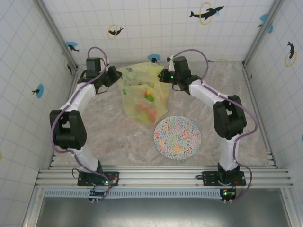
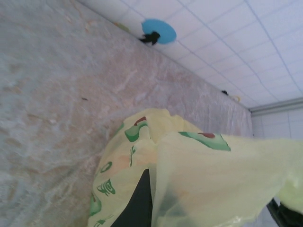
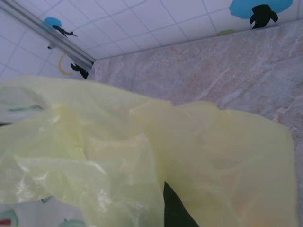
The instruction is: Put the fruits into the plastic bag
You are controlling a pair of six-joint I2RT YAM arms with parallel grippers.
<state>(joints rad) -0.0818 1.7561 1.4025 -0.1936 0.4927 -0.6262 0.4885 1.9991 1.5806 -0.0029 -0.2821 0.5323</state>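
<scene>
While the plastic bag (image 1: 142,90), a thin, crinkly, translucent yellow-green film with green-brown motifs, is being held at the far middle of the marbled table (image 1: 109,137), the fruits (image 1: 148,108) are being shown through it as small orange, red and green lumps. Its upper edges are being pinched by the left gripper (image 1: 115,75) and the right gripper (image 1: 164,75), both arms being bent inward. A round speckled plate (image 1: 177,137) is being shown lying just beside its near end.

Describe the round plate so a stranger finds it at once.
On the marbled table, look right of centre, toward the near edge. The plate lies close to the yellow-green plastic bag; unlike the crumpled bag, it is a flat disc with multicoloured speckles.
</scene>
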